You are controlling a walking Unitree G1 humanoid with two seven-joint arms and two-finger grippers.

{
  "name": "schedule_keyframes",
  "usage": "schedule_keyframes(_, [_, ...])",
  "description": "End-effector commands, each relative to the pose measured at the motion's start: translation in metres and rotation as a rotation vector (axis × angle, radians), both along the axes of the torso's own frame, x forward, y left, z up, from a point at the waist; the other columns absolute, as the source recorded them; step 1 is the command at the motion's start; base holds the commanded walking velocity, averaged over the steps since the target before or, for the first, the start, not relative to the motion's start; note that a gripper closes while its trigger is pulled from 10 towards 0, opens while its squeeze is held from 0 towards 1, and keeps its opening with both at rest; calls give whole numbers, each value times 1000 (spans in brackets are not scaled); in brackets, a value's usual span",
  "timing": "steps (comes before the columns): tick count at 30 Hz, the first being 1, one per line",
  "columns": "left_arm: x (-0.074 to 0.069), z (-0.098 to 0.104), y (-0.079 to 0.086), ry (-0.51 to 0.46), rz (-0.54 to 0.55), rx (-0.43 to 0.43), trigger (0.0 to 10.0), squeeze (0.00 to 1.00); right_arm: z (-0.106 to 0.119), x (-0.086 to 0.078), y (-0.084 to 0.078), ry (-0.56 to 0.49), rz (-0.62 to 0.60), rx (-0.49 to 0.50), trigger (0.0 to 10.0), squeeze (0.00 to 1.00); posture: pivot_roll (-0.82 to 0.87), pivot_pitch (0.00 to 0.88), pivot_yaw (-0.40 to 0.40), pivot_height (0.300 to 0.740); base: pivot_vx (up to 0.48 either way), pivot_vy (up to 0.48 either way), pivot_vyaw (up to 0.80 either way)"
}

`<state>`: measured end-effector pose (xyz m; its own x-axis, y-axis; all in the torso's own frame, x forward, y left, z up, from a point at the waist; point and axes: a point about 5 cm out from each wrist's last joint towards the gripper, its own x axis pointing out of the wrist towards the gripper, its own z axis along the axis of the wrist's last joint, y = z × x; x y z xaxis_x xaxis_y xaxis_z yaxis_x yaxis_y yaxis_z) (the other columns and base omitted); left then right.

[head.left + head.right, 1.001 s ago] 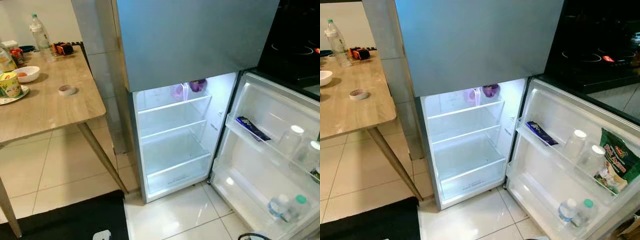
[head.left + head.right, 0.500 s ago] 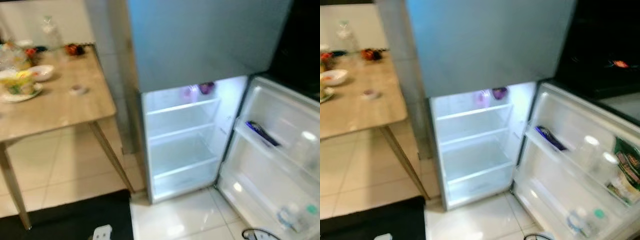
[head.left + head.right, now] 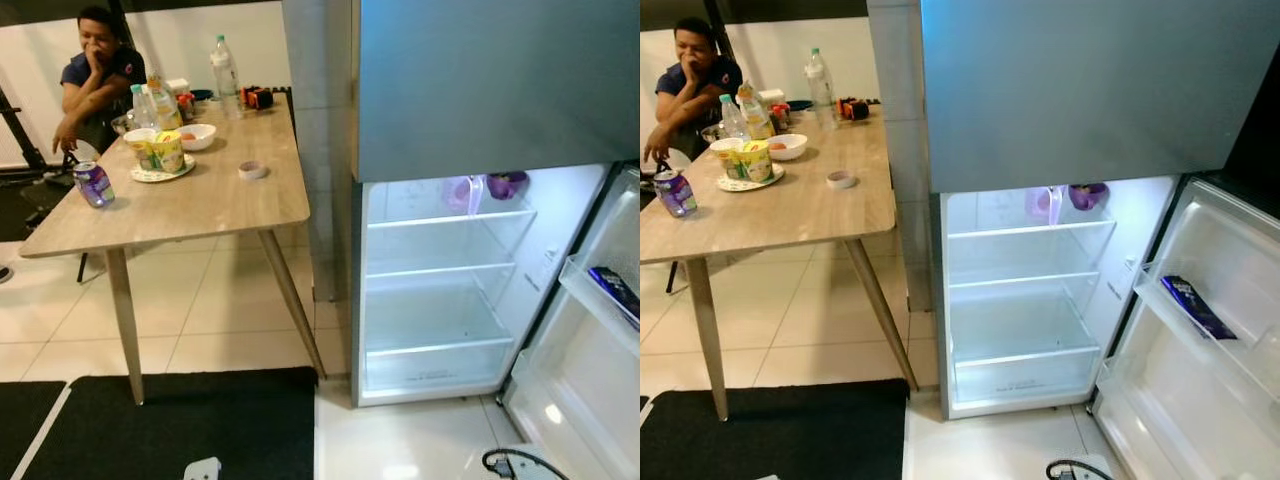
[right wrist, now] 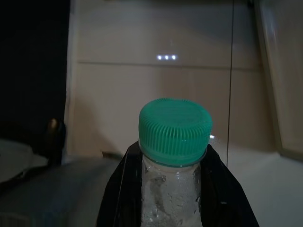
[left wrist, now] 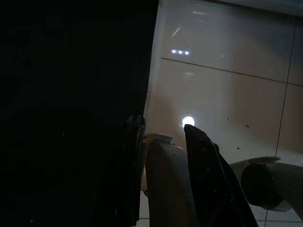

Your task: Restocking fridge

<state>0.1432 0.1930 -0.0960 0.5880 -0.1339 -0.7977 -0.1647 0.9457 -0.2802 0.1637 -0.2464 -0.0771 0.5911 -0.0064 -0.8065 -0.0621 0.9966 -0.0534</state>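
The fridge (image 3: 1080, 90) stands with its lower compartment lit; its glass shelves (image 3: 1025, 290) are bare except for purple containers (image 3: 1087, 195) at the top back. Its lower door (image 3: 1220, 370) swings out to the right and carries a dark blue packet (image 3: 1196, 306). In the right wrist view my right gripper (image 4: 169, 158) is shut on a clear water bottle with a green cap (image 4: 174, 132), held over the pale floor tiles. My left gripper (image 5: 163, 124) hangs low above the floor, its fingers (image 5: 203, 161) apart with nothing held between them.
A wooden table (image 3: 790, 215) stands left of the fridge with a water bottle (image 3: 821, 75), a white bowl (image 3: 788, 146), a yellow cup (image 3: 752, 160) and a purple can (image 3: 675, 192). A person (image 3: 690, 70) sits at its far corner. A black mat (image 3: 780, 430) lies near me; a cable (image 3: 1070, 468) curls by the door.
The camera has swung to the left: the seated person and more of the table have come into view and the fridge door has slid toward the right edge. Nothing else has visibly moved.
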Motion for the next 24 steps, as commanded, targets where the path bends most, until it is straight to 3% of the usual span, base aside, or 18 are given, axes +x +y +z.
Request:
schedule_keyframes(1, [-2, -1, 2, 8, 9, 10, 10000, 0, 0, 0, 0, 9, 1, -7, 10000, 0, -105, 0, -3, 734, 0, 0, 0])
schedule_keyframes(24, [-1, -1, 0, 20, 3, 5, 10000, 0, -6, -13, -1, 64, 31, -42, 10000, 0, -89, 0, -3, 734, 0, 0, 0])
